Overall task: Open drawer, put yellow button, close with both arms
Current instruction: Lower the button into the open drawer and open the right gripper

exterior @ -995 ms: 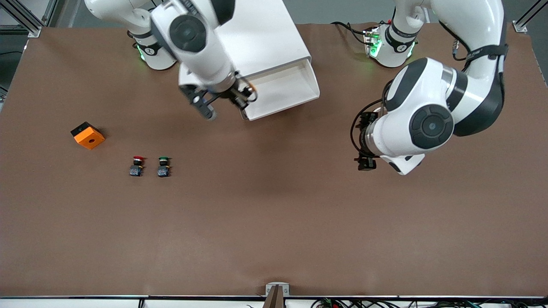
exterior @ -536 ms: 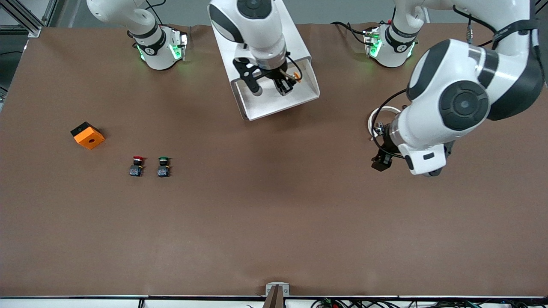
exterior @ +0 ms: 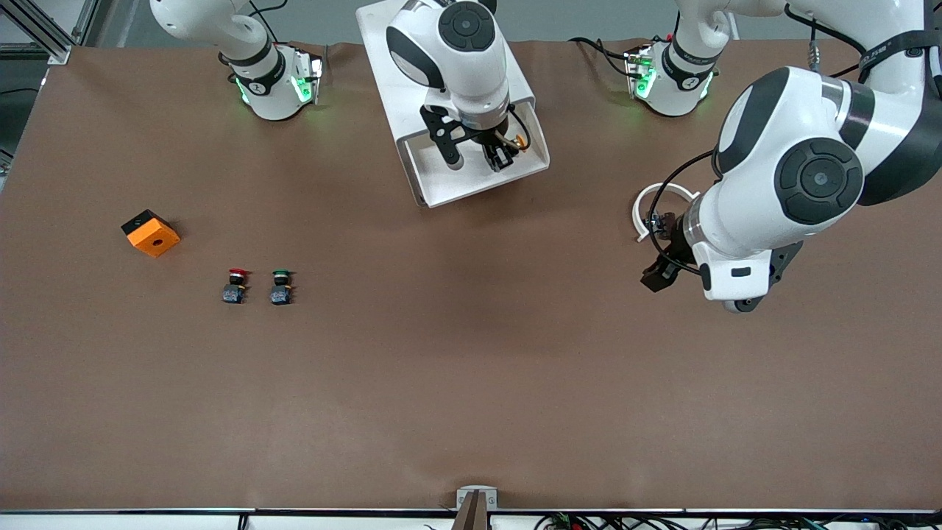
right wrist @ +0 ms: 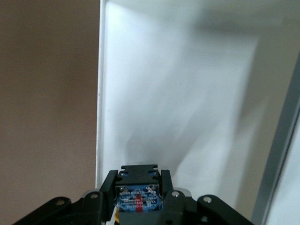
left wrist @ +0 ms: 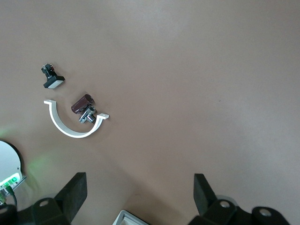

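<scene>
Nearest the front camera: red-capped button (exterior: 235, 285) and green-capped button (exterior: 280, 287) stand beside each other on the tabletop (exterior: 471, 383), orange block (exterior: 150, 232) a bit farther, toward the right arm's end. All well apart from both sets of fingers.

Left gripper (exterior: 657, 277) waits over bare tabletop, fingers spread wide, nothing between them; a white half-ring clip (left wrist: 71, 124) and two small loose parts lie just past its fingertips.

Right gripper (exterior: 477, 153) is over the open drawer (exterior: 478, 180), fingers clamped on the yellow button (right wrist: 137, 198). Wrist view shows the blue-and-black body pinched between the pads; the cap can't be made out for certain.

Handling, my read: light, rigid plastic, not fragile, but the smooth round cap could roll. Grip on the squarish body is the right hold.

Long axis cap-to-body looks roughly level across the fingers, terminal end facing the wrist camera. Exact tilt unclear.
</scene>
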Robot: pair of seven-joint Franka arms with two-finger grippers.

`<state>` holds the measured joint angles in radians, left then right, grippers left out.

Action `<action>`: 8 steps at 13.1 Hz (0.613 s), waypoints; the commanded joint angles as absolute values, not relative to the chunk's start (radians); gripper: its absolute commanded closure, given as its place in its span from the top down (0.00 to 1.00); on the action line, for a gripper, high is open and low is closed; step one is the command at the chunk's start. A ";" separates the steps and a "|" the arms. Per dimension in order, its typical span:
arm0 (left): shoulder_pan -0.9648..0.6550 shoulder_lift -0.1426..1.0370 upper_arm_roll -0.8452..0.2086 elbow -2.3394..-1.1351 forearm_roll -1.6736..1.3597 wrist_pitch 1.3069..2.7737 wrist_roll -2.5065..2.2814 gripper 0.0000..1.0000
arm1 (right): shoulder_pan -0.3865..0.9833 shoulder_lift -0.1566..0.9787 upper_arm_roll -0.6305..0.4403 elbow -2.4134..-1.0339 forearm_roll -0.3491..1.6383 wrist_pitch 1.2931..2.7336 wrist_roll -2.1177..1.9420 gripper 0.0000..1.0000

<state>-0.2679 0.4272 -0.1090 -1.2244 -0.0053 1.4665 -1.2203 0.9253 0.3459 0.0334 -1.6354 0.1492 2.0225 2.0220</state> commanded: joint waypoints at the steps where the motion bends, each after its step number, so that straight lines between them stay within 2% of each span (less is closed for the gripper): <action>1: -0.271 0.391 -0.120 -1.279 0.003 1.493 -1.183 1.00 | 0.937 0.351 0.023 -1.615 0.129 2.006 2.056 0.00; 3: -0.270 0.370 -0.146 -1.337 0.002 1.538 -1.164 1.00 | 0.939 0.354 0.023 -1.615 0.129 2.002 2.054 0.00; 4: -0.268 0.350 -0.158 -1.385 0.003 1.578 -1.163 1.00 | 0.937 0.357 0.023 -1.615 0.129 2.000 2.046 0.06; 5: -0.270 0.332 -0.169 -1.428 0.003 1.621 -1.163 1.00 | 0.934 0.360 0.023 -1.615 0.129 2.002 2.042 0.49; 6: -0.270 0.325 -0.187 -1.462 0.003 1.653 -1.161 1.00 | 0.937 0.364 0.023 -1.614 0.121 2.002 2.042 0.98; 8: -0.270 0.324 -0.219 -1.503 0.008 1.698 -1.065 1.00 | 0.937 0.368 0.025 -1.612 0.103 2.002 2.027 1.00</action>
<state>-0.2743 0.3728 -0.1958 -1.4139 -0.0053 1.6436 -1.1439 0.9255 0.3543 0.0306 -1.6348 0.1300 2.0136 2.0267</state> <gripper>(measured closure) 0.000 0.304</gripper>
